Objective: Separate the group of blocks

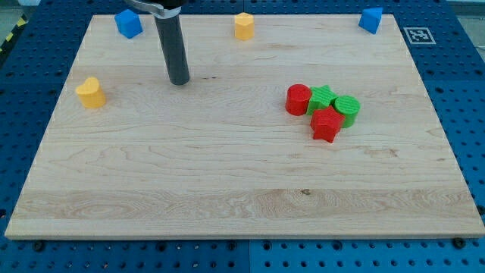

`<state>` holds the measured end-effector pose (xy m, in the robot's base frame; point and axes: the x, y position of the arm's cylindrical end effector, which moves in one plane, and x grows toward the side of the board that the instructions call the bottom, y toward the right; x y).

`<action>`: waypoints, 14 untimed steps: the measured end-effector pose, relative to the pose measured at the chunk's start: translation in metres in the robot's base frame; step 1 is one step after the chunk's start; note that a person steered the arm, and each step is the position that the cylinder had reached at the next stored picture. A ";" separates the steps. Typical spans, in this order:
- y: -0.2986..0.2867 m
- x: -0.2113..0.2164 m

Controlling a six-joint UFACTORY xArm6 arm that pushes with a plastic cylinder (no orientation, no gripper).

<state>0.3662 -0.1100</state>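
A tight group of blocks sits right of centre on the wooden board (227,182): a red cylinder (298,99), a green star (322,99), a green cylinder (347,110) and a red star (326,125), all touching or nearly so. My tip (179,81) stands on the board at upper left-centre, well to the left of the group and touching no block.
A blue block (128,23) lies at the top left, a yellow block (243,26) at the top centre, a blue block (370,20) at the top right, and a yellow block (91,92) near the left edge. Blue pegboard surrounds the board.
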 end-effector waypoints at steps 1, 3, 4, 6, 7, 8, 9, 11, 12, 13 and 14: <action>0.029 0.008; 0.133 0.010; 0.164 0.010; 0.185 0.010; 0.201 0.010; 0.223 0.014; 0.239 0.019; 0.263 0.035; 0.256 0.055; 0.226 0.060; 0.201 0.066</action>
<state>0.4326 0.0912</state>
